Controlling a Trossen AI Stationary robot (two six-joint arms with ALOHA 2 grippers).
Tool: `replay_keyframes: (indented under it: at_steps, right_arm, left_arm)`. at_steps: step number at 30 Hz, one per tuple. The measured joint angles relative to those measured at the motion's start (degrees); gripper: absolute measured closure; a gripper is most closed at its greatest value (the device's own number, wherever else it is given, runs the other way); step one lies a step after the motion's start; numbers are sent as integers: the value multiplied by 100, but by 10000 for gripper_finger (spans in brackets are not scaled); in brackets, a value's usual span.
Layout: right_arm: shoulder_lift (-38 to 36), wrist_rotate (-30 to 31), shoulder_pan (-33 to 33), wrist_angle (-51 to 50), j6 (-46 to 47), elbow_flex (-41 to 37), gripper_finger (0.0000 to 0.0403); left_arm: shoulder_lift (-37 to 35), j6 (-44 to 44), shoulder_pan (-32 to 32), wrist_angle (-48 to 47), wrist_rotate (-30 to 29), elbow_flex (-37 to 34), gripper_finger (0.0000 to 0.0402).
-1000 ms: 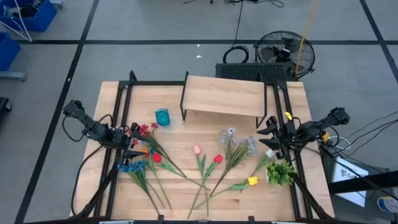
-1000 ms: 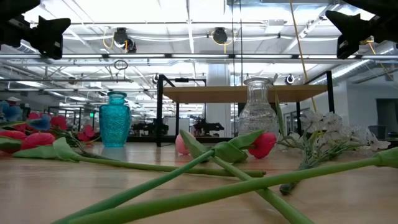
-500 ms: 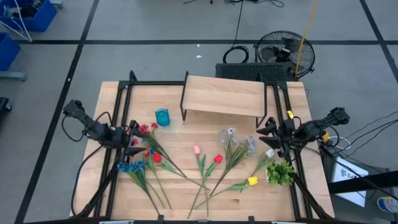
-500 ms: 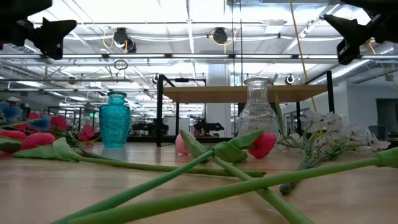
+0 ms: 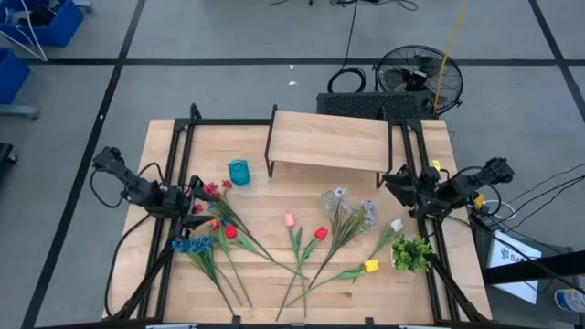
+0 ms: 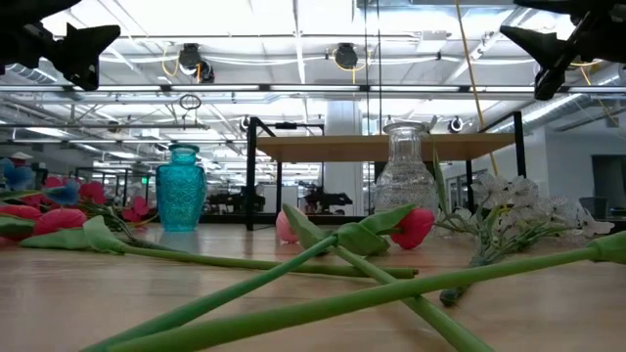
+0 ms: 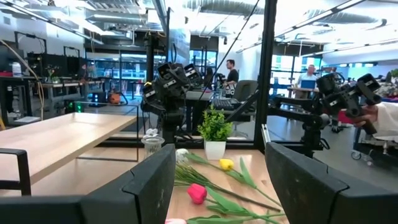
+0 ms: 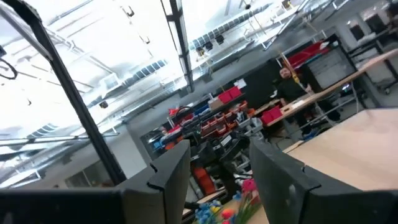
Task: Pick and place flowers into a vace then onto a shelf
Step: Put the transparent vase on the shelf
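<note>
Several flowers lie flat on the tabletop: red and pink ones and blue ones at the left, a pink tulip, a red tulip, a yellow one and white ones. A clear glass vase stands upright in front of the shelf and a small teal vase upright to the left of it. My left gripper is open and empty above the red flowers at the left. My right gripper is open and empty, raised above the table's right side.
A bushy green leafy clump in a white pot stands near the right front. Black frame rails run along the table's left and right sides. People show in the room beyond the table in the left wrist view.
My right gripper has gone up and toward the table's far edge, and has turned about its wrist. The flowers and vases have kept still.
</note>
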Motion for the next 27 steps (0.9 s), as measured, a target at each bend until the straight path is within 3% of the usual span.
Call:
replay_keyframes:
  at_steps: [5, 13, 21, 25, 27]
  right_arm:
    - [31, -18, 0, -265, 262, 0, 243]
    - [101, 184, 0, -390, 265, 0, 243]
    - [101, 304, -2, -380, 27, 5, 243]
    - [101, 300, -2, -153, -51, 7, 243]
    - [101, 295, -2, 45, -66, 7, 243]
  left_arm:
    - [0, -275, 0, 191, 7, 0, 146]
    - [0, -316, 0, 1702, -99, 0, 146]
    - [-2, 614, 0, 3304, -2385, 0, 146]
    - [-2, 336, 0, 3278, -3295, 0, 146]
    - [-2, 43, 0, 3279, -3421, 0, 146]
